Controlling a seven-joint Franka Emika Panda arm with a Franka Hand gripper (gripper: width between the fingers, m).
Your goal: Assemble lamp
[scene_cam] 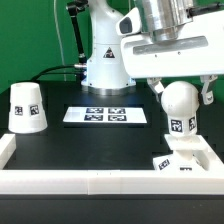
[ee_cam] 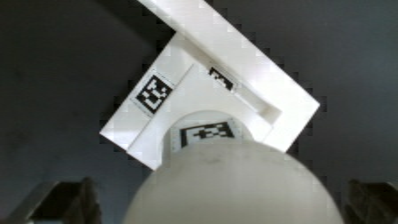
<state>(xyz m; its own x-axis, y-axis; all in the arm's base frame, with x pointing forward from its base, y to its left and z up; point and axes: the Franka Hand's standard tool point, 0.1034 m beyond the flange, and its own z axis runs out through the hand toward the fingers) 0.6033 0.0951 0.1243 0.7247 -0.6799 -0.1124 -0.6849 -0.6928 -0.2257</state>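
Note:
My gripper (scene_cam: 181, 95) is open around the white round-topped bulb (scene_cam: 180, 106), upright with its tagged stem pointing down. It stands on the flat square base block (scene_cam: 184, 160), which lies in the corner at the front of the exterior view's right. In the wrist view the bulb (ee_cam: 222, 175) fills the space between my fingers (ee_cam: 71, 203), with my gripper (ee_cam: 222, 208) around it. Beyond its stem lies the tagged base block (ee_cam: 178, 95). The cup-shaped shade (scene_cam: 27, 107) stands wide end down at the exterior view's left.
The marker board (scene_cam: 107, 115) lies flat on the black table in the middle. A raised white rail (scene_cam: 90, 180) runs along the front and sides. The white robot pedestal (scene_cam: 105, 60) stands at the back.

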